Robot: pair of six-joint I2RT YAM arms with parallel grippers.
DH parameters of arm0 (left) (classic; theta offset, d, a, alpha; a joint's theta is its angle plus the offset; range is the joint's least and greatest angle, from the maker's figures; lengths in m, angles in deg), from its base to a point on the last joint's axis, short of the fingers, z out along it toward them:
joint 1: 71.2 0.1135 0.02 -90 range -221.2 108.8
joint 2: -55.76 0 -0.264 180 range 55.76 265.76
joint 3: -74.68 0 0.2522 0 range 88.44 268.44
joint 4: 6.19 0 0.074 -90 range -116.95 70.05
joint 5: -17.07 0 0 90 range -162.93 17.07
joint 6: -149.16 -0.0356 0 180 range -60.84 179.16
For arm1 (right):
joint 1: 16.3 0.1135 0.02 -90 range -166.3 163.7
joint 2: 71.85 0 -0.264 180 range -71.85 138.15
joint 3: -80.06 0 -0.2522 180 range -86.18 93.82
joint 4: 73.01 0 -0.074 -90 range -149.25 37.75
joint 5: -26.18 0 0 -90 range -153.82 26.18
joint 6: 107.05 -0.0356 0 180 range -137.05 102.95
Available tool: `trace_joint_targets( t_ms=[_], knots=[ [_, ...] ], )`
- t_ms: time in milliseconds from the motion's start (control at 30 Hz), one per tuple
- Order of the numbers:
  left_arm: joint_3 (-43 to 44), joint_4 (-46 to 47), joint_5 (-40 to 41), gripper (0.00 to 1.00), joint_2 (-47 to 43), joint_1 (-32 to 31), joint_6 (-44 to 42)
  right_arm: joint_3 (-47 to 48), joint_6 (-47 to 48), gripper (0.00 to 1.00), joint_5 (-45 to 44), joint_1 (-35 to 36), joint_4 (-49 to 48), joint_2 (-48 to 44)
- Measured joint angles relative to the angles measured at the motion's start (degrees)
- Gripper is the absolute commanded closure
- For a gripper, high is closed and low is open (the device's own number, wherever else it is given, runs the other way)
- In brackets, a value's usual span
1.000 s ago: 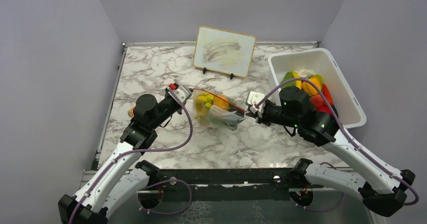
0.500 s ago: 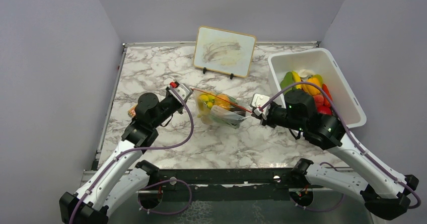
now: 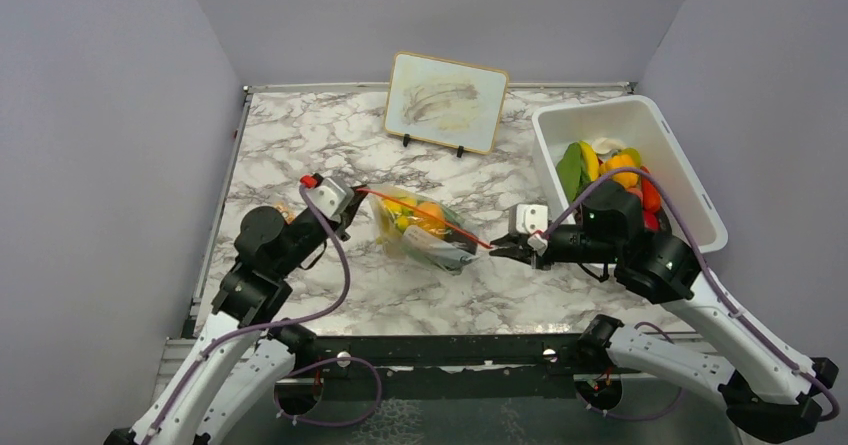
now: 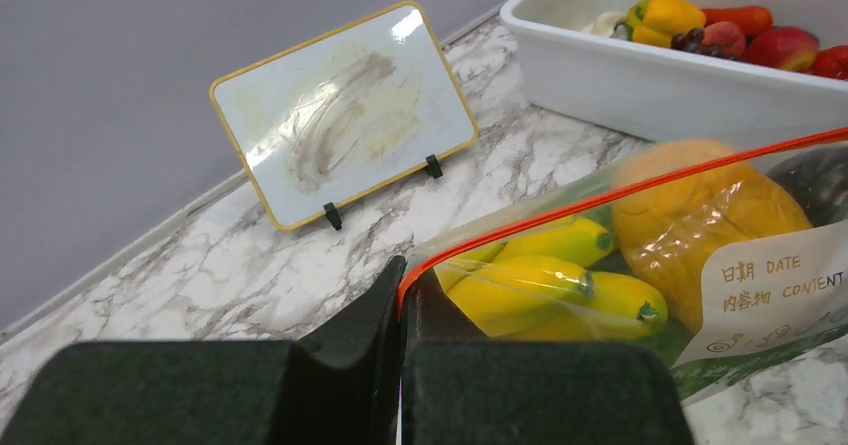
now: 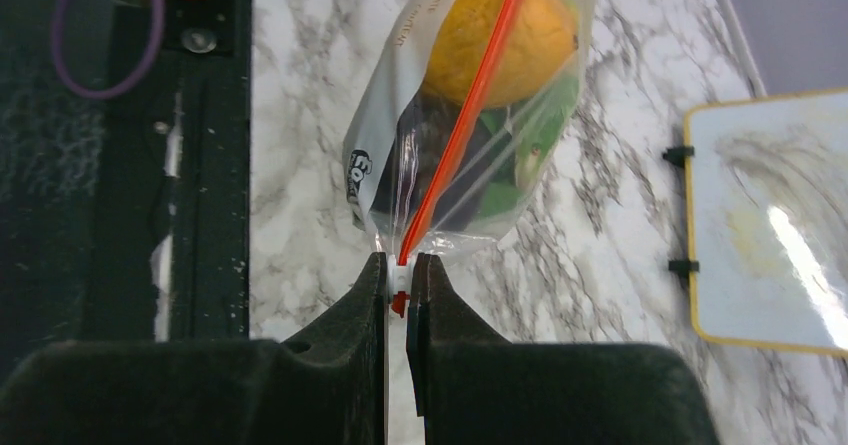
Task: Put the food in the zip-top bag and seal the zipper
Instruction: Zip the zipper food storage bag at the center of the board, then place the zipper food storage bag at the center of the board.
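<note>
The clear zip-top bag (image 3: 425, 233) hangs stretched between both grippers over the middle of the marble table. It holds food: yellow bananas (image 4: 560, 283), an orange piece (image 4: 700, 215), and green and dark pieces. The red-orange zipper (image 3: 425, 216) runs taut from end to end. My left gripper (image 3: 358, 193) is shut on the bag's left corner at the zipper's end (image 4: 402, 280). My right gripper (image 3: 497, 248) is shut on the zipper's right end, where a small white slider (image 5: 398, 279) sits between the fingertips. In the right wrist view the bag (image 5: 400, 95) hangs off the right gripper (image 5: 398, 270).
A white tub (image 3: 690, 180) at the right back holds more food (image 3: 610, 170): yellow, green, orange and red pieces. A small framed whiteboard (image 3: 446, 101) stands on clips at the back middle. Grey walls close in three sides; a dark rail (image 3: 450, 350) runs along the near edge.
The left gripper has moved left and nearer, and the right gripper has moved nearer. This drew the bag's mouth out long and straight and shifted the bag a little nearer.
</note>
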Motion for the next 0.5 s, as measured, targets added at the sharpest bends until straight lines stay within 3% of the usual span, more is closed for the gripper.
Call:
trace_joint_targets(
  t_ms=[167, 300, 467, 500],
  knots=[
    [-2.0, -3.5, 0.4, 1.00, -7.7, 0.1, 6.6, -1.3, -0.2, 0.99, 11.0, -0.1, -1.9, 0.5],
    [-6.3, -4.7, 4.6, 1.00, -9.7, 0.3, 11.5, -2.4, 1.9, 0.99, 18.0, -0.1, -2.1, 6.2],
    [-12.7, -2.8, 11.8, 1.00, -7.7, 1.0, 13.4, -2.9, 1.2, 0.99, 15.6, -0.1, -4.8, 16.9],
    [-13.2, -1.4, 13.5, 0.96, -5.7, 1.2, 13.4, -2.8, 0.9, 0.97, 14.4, -0.1, -5.7, 19.1]
  ],
)
